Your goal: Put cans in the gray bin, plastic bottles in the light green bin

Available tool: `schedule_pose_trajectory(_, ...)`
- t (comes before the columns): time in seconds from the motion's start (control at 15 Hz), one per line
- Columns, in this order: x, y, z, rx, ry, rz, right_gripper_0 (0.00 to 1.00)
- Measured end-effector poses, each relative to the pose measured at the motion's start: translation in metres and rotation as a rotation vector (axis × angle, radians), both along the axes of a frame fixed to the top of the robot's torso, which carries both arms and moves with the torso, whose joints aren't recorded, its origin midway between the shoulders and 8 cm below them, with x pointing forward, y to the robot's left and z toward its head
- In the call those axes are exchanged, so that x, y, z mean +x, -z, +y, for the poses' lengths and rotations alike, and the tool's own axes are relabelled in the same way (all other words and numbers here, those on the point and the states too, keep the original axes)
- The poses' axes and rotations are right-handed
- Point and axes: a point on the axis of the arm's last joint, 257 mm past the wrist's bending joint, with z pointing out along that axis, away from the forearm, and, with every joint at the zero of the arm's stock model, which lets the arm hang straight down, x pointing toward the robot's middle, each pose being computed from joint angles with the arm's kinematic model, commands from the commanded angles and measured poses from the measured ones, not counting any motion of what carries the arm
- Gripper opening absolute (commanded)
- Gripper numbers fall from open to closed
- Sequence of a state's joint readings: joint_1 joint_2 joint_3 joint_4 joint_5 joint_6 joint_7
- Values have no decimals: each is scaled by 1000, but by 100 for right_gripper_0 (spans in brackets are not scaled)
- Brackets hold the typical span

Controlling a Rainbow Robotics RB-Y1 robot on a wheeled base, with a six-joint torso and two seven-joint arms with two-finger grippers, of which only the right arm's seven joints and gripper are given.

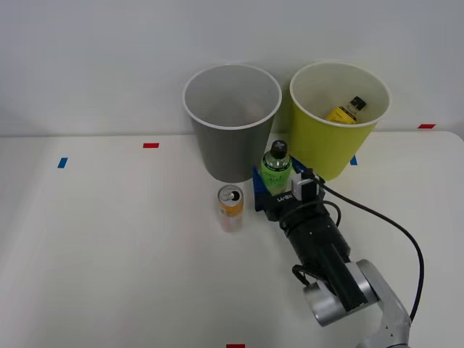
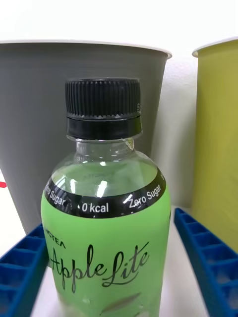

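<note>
Front view: green-labelled bottle (image 1: 276,168) stands upright on the white tabletop (image 1: 109,246), dark cap up, just in front of the gap between the 2 bins. Right pincer (image 1: 274,188) reaches in from the near right w/ its blue ribbed fingers (image 1: 259,183) on either side of the bottle's lower body. Wrist view: bottle (image 2: 106,228) sits between the 2 fingers (image 2: 210,262), spread, w/ a sliver of tabletop showing between the right-hand finger and the label; contact on the other side can't be told. Label reads "Apple Lite", black band says "0 kcal" and "Zero Sugar"; clear shoulder above it, ribbed black cap on top.

Orange can (image 1: 230,204) stands upright just left of the bottle, apart from it, silver pull-tab top facing up, orange-yellow band over a whitish lower body. It's in front of the gray bin (image 1: 230,127), near its base.

Gray bin and light green bin (image 1: 335,123) stand side by side at the back of the tabletop, near the wall, both upright, white rims. Yellow-labelled bottle (image 1: 346,110) w/ black cap lies tilted inside the light green bin. Wrist view shows gray bin (image 2: 39,124) behind the bottle and light green bin (image 2: 218,129) beside it.

Black cable (image 1: 391,225) loops from the wrist toward the arm. Red and blue tape marks dot the tabletop.
</note>
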State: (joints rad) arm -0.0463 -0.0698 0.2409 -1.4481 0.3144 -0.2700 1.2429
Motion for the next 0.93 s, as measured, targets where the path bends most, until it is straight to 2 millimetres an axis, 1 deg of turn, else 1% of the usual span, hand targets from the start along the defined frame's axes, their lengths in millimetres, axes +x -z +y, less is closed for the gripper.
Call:
schedule_pose_trajectory(0.13,0,1,-3,-14,1,-2,5)
schedule_pose_trajectory(0.2,0,1,-4,-13,0,-1,0)
schedule_pose_trajectory(0.67,-1,-1,-10,16,-2,-6,0)
schedule_pose_trajectory(0.8,-8,-3,-16,30,-12,-29,0)
schedule_pose_trajectory(0.93,-18,-7,-29,43,-16,-57,0)
